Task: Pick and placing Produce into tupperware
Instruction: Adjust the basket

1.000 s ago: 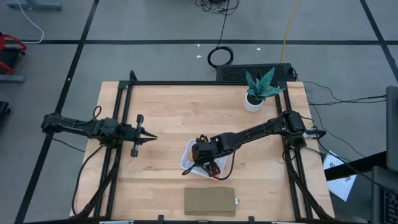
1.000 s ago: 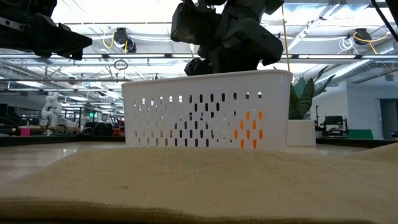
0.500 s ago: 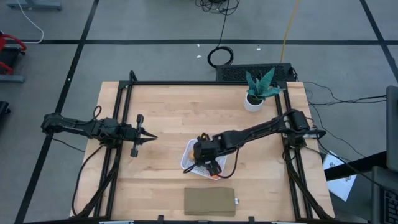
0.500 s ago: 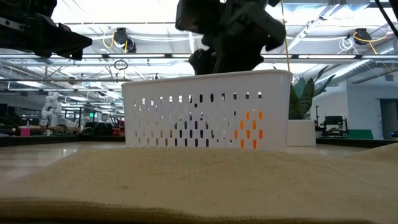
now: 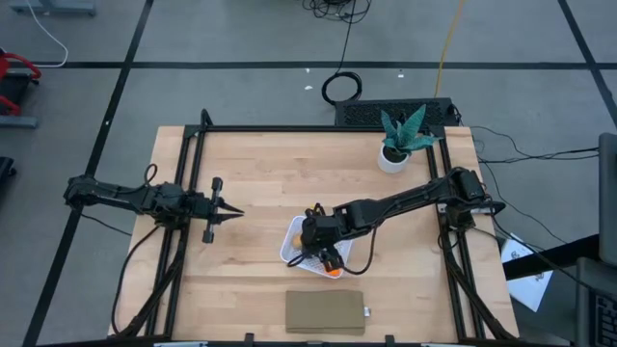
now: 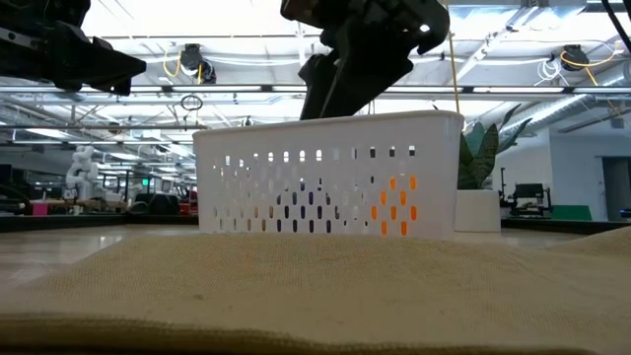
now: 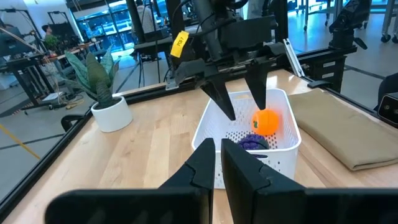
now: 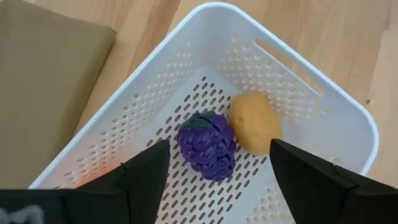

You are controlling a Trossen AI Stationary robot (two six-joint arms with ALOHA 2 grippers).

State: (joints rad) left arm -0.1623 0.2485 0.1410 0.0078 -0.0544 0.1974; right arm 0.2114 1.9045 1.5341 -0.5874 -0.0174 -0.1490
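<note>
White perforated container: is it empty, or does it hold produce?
It holds produce. The white perforated container has a purple grape bunch and a tan rounded piece on its floor; the left wrist view shows an orange piece too.

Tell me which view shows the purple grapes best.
Right wrist view: the purple grapes lie unobstructed on the basket floor, touching the tan piece. Left wrist view shows them partly hidden. Low view shows only dark patches through the slots; high view hides them.

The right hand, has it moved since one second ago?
Yes. In the high view the right hand has stayed over the same spot of the basket; in the low view it has risen above the basket's rim.
</note>
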